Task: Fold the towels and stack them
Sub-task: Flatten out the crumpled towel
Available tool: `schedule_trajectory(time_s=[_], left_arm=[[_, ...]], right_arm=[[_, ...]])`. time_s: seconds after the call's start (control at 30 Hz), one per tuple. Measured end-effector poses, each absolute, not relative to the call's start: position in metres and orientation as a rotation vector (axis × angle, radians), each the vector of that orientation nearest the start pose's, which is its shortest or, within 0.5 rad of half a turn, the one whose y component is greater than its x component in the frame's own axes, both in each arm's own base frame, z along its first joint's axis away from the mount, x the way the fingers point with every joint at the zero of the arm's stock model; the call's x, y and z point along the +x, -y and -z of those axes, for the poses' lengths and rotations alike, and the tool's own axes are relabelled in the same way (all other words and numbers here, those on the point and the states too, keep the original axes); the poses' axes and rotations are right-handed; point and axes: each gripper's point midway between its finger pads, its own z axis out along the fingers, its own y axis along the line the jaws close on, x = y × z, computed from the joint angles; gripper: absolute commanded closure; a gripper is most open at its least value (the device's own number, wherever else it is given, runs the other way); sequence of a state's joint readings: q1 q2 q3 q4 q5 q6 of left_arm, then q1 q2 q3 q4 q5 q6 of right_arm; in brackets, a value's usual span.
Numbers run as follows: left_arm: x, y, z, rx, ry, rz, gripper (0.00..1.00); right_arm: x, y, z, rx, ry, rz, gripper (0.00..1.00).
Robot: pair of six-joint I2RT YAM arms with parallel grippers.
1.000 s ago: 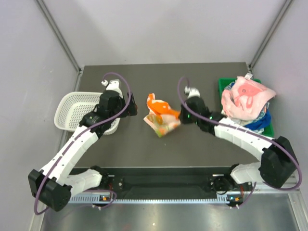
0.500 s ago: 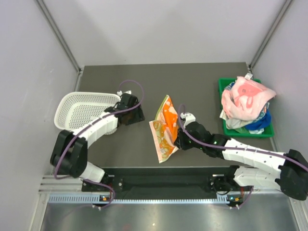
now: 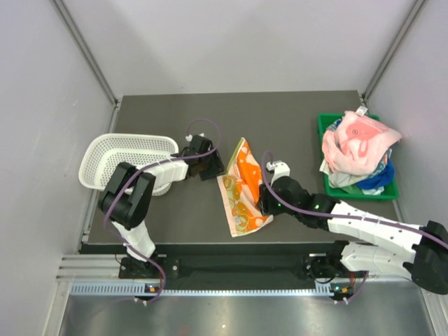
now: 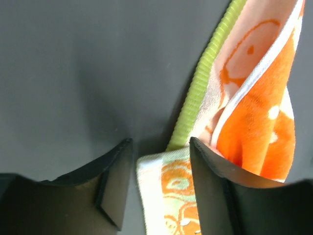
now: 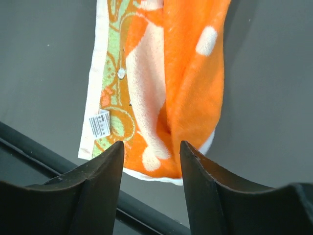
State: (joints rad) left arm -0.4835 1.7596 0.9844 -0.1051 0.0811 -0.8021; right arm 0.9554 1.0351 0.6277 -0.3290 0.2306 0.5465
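A lab enclosure: grey panels (image 3: 231, 42), aluminium rails (image 3: 85, 50).

Towel (image 3: 241, 189) is lying mid-table (image 3: 294, 115), with the left gripper (image 3: 210, 166) sitting at its left edge and the right gripper (image 3: 264, 203) at its right edge. Basket (image 3: 105, 154) is sitting far left, overhanging the table edge. Bin (image 3: 323, 126) is sitting far right, with the towel pile (image 3: 357, 143) lying in it.

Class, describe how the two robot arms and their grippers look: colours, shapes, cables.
Both the left arm and the right arm have white tubular links joined by bulky black joints. A purple cable loops along each. The left gripper and right gripper are black, with flat, wedge-shaped matte fingers.
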Motion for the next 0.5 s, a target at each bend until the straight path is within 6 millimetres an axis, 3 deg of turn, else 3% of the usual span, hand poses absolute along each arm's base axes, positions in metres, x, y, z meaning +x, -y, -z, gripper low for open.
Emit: schedule_trajectory(time_s=[0.03,0.07,0.17,0.37,0.5], left_arm=[[0.354,0.238,-0.035,-0.37,-2.532,0.654,0.52],[0.356,0.241,-0.034,-0.375,-2.528,0.671,0.7],[0.356,0.246,-0.028,-0.378,-2.541,0.689,1.0],[0.349,0.248,-0.027,-0.336,-2.559,0.681,1.0],[0.326,0.237,-0.033,-0.303,-2.571,0.654,1.0]], right_arm=[[0.188,-0.23,-0.107,-0.353,-2.301,-0.5,0.5],[0.19,-0.23,-0.11,-0.349,-2.292,-0.496,0.49],[0.199,-0.229,-0.117,-0.331,-2.269,-0.471,0.49],[0.227,-0.208,-0.118,-0.226,-2.268,-0.418,0.48],[0.249,-0.195,-0.115,-0.153,-2.27,-0.403,0.49]])
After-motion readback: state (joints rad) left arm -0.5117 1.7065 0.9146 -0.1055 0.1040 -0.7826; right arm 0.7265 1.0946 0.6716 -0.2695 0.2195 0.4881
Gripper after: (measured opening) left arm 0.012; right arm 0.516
